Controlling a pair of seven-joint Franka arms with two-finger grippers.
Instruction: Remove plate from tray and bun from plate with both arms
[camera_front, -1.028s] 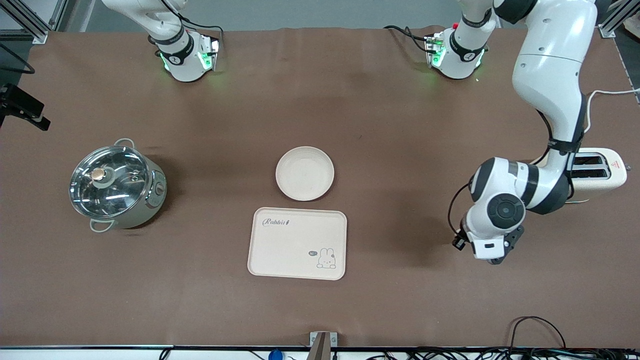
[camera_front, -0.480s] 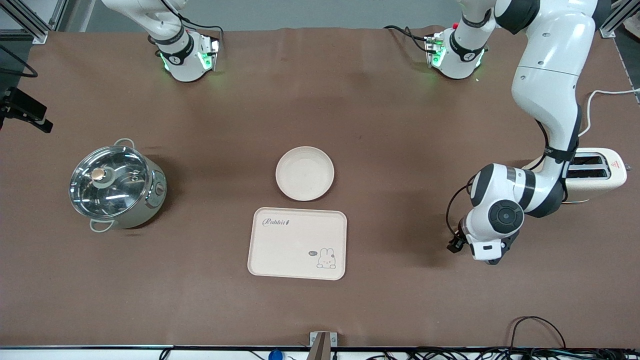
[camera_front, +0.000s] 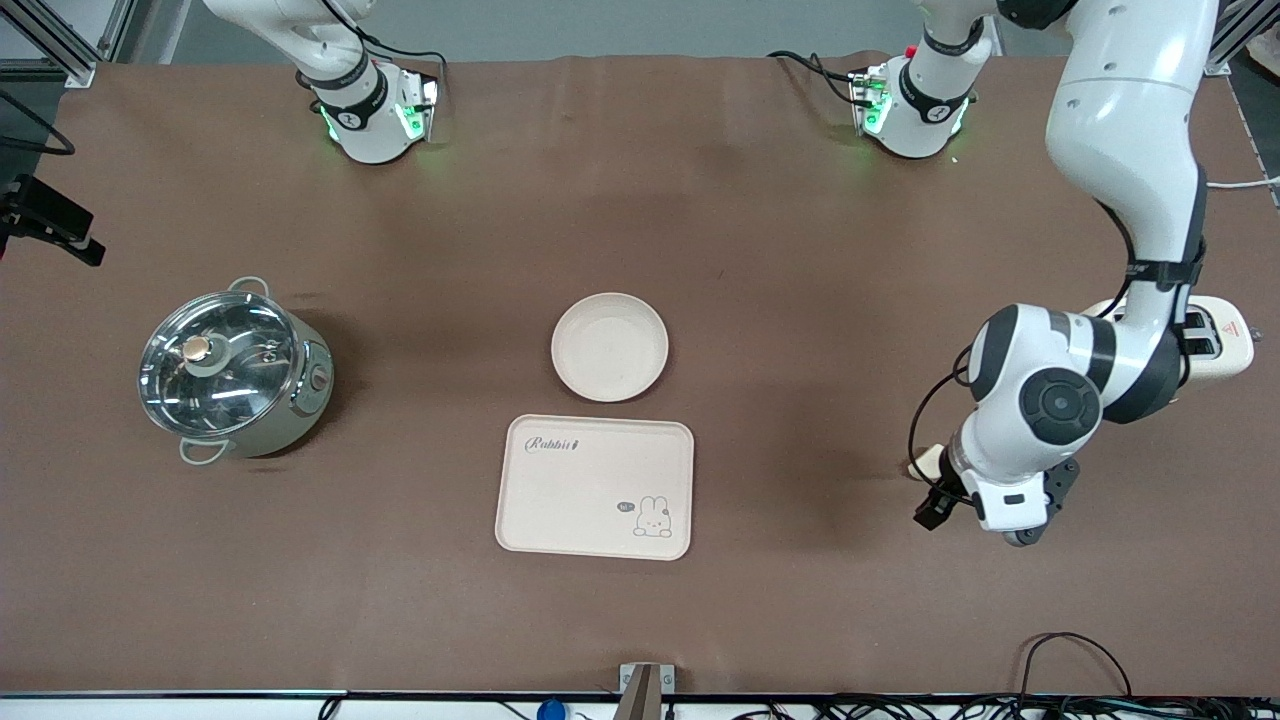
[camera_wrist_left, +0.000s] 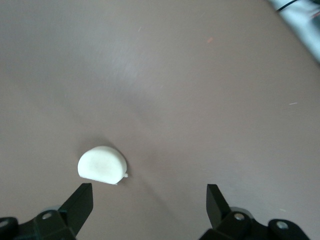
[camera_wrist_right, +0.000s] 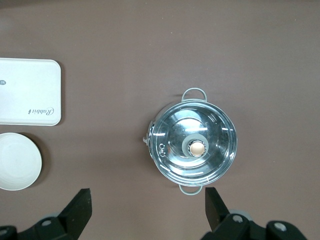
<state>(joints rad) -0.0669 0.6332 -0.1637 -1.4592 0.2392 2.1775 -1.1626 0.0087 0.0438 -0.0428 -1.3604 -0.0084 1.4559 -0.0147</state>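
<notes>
While your left hand hangs spread over the bun lying on the surface, plate beside tray, right hand spread, waiting above pot.

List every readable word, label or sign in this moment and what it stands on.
"Rabbit": script lettering on the tray, in the corner nearest the plate, also seen in the right wrist view.
Small speech bubble beside the tray's rabbit drawing: too small to read.
Red triangle sign on the toaster: unreadable.
</notes>
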